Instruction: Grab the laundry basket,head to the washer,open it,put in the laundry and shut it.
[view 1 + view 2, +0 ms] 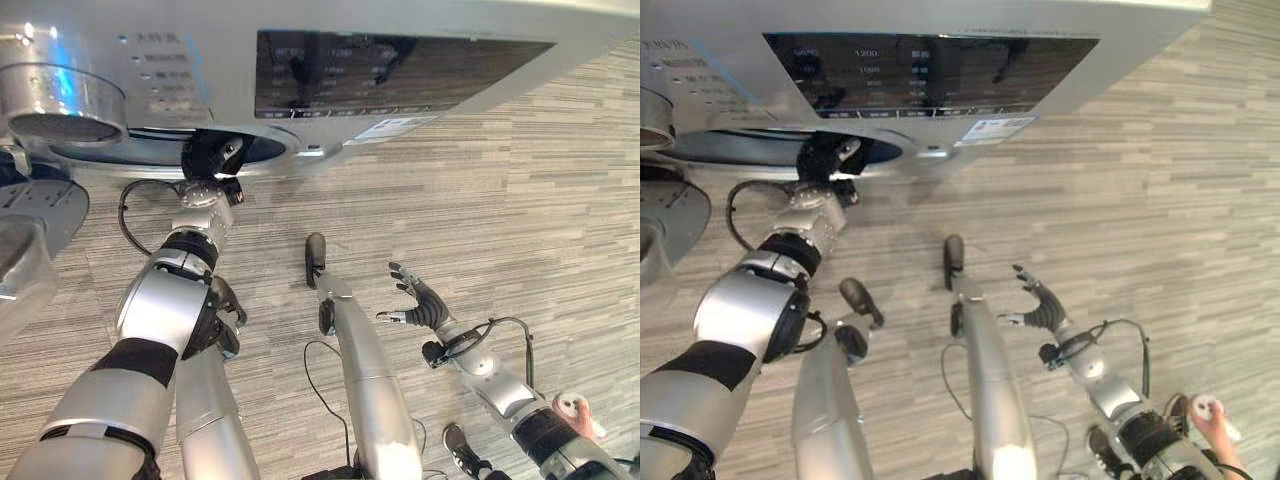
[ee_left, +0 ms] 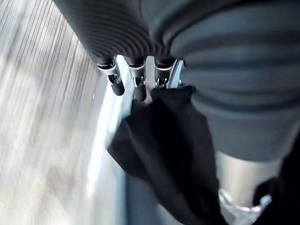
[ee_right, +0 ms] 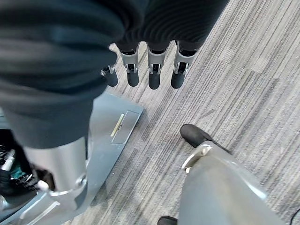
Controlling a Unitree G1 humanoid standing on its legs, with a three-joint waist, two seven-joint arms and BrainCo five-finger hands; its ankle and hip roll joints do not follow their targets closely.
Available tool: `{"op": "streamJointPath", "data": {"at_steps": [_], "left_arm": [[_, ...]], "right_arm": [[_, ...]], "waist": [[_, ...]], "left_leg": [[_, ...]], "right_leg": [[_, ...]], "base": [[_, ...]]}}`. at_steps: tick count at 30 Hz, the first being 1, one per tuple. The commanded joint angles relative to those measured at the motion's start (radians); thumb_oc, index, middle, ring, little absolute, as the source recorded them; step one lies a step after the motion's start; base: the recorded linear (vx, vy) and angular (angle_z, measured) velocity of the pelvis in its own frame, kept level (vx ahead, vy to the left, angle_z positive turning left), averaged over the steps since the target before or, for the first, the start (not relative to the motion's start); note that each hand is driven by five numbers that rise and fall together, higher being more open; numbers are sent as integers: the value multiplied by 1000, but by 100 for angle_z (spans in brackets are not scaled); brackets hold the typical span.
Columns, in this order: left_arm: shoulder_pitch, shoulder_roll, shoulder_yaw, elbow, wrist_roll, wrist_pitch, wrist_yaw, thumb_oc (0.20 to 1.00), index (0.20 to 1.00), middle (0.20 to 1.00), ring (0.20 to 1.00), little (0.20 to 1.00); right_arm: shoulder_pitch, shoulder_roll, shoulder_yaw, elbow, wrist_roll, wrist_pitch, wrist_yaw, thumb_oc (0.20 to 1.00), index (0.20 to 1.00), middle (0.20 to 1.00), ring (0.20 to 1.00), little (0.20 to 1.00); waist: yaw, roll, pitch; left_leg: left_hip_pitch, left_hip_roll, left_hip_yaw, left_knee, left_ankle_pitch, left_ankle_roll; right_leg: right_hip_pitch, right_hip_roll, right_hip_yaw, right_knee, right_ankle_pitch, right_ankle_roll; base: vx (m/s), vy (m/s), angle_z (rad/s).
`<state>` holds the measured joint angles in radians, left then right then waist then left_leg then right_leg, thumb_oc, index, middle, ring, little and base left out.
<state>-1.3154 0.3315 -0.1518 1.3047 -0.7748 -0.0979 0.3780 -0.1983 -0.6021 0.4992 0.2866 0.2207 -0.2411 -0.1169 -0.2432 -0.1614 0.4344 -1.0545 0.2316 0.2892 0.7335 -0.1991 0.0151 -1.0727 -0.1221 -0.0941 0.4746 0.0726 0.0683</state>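
Note:
The grey washer [image 1: 200,40] fills the top of the eye views, with its dark control panel [image 1: 390,70] and the dark drum opening [image 1: 140,152] below it. Its round door [image 1: 35,215] stands swung open at the far left. My left hand [image 1: 212,160] is up at the rim of the opening. In the left wrist view a dark cloth [image 2: 159,150] hangs from that hand, just past its fingers [image 2: 138,86], against the washer's pale rim. My right hand [image 1: 418,303] hovers open over the floor to the right, holding nothing, its fingers [image 3: 154,70] straight.
Striped grey-brown floor [image 1: 520,200] spreads right of the washer. A chrome knob [image 1: 60,100] sits on the washer's top left. A person's hand with a small white object [image 1: 1206,409] shows at the lower right, close to my right arm.

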Motion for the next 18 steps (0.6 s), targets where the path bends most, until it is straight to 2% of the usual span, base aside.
{"op": "streamJointPath", "data": {"at_steps": [1, 2, 5, 9, 12, 14, 15, 18], "left_arm": [[-20, 37, 39, -92, -107, -112, 3, 379, 379, 379, 379, 379], [-22, 44, 40, -102, -122, -117, -6, 200, 200, 200, 200, 200], [-34, 58, 40, -142, -180, -145, -18, 200, 200, 200, 200, 200], [-86, 69, 14, -231, -274, -202, -30, 200, 200, 200, 200, 200], [-108, 59, 6, -332, -314, -259, -8, 200, 200, 200, 200, 200], [-120, 45, 9, -445, -340, -331, 24, 200, 200, 200, 200, 200], [-111, 40, 1, -490, -328, -347, 32, 200, 200, 200, 200, 200], [-72, 22, 13, -612, -333, -409, 44, 200, 200, 200, 200, 200]], "right_arm": [[42, -29, -14, -54, 5, -32, -35, 1000, 1000, 1000, 1000, 1000], [45, -26, -18, -50, 4, -31, -38, 1000, 1000, 1000, 1000, 1000], [53, -23, -34, -45, 4, -31, -43, 1000, 1000, 1000, 1000, 1000], [85, -23, -61, -40, 9, -27, -33, 1000, 1000, 1000, 1000, 1000], [108, -30, -78, -42, 2, -23, -27, 1000, 1000, 1000, 1000, 1000], [121, -31, -92, -48, 0, -22, -29, 1000, 1000, 1000, 1000, 1000], [122, -28, -94, -47, 0, -22, -30, 1000, 1000, 1000, 1000, 1000], [120, -22, -97, -52, -7, -19, -38, 1000, 1000, 1000, 1000, 1000]], "waist": [[-23, 21, 5], [-26, 19, 4], [-31, 22, 1], [-36, 44, -7], [-27, 60, -15], [-17, 73, -18], [-14, 77, -18], [-5, 79, -13]], "left_leg": [[-28, 23, -72, 89, -61, -73], [-33, 24, -68, 94, -64, -72], [-29, 22, -56, 86, -69, -68], [-22, 7, -42, 72, -65, -65], [-6, -2, -39, 57, -57, -64], [2, -7, -41, 50, -51, -66], [6, -9, -41, 46, -48, -67], [16, -18, -46, 30, -41, -72]], "right_leg": [[-4, 0, 13, -7, -26, 101], [-8, 1, 16, -9, -24, 102], [-11, -2, 27, -23, -16, 108], [-12, -9, 48, -43, -7, 114], [-2, -16, 52, -47, -10, 116], [5, -21, 53, -45, -13, 116], [8, -24, 52, -44, -14, 116], [23, -32, 42, -61, -9, 114]], "base": [[37, 70, -8], [45, 65, -9], [52, 75, -10], [61, 63, -12], [44, 25, -3], [23, -3, 6], [10, -6, 3], [-12, -12, 8]]}}
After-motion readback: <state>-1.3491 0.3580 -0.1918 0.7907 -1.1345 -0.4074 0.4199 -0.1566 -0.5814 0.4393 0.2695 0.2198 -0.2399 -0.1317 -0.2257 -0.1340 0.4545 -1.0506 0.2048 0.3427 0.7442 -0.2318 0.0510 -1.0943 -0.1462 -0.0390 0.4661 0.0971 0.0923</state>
